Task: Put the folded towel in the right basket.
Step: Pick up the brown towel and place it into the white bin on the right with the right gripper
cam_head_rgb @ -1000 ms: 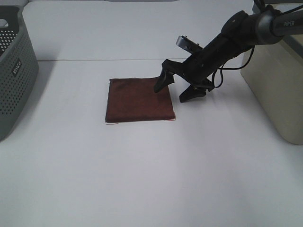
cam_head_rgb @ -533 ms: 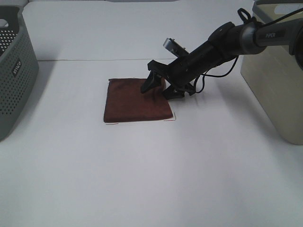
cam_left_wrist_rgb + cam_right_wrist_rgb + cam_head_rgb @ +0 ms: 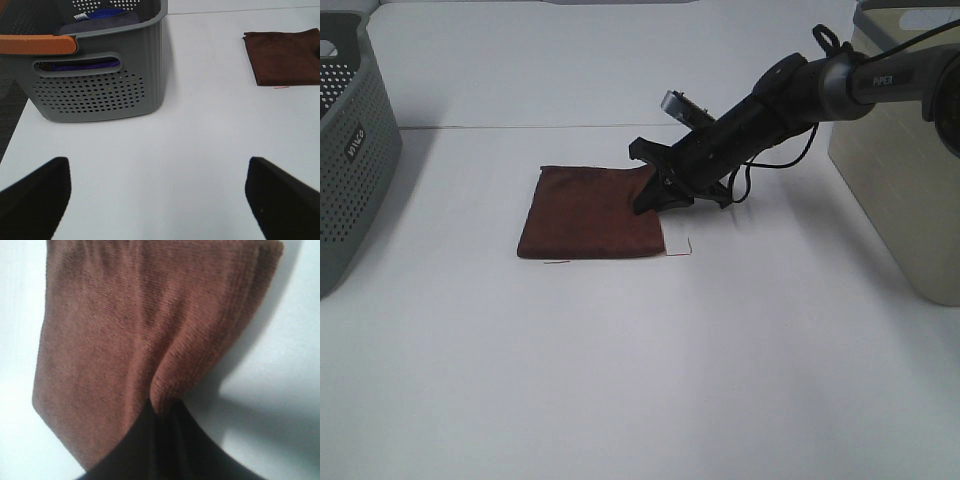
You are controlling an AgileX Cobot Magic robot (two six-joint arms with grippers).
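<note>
Plain white desk (image 3: 620, 380). Flat on it, a folded brown towel (image 3: 590, 215), well apart from the beige basket (image 3: 910, 160). At the towel edge facing that basket, right fingers (image 3: 130, 455) closed to a tight pinch, cloth bunched into a ridge between them. Beyond the towel from the beige basket, left fingers (image 3: 35, 192) spread wide, holding nothing, beside a grey perforated basket (image 3: 100, 75). Looks soft, light and limp, and likely to droop and fall open from a shallow edge hold. Safer to bite deeper, across all folded layers.
</note>
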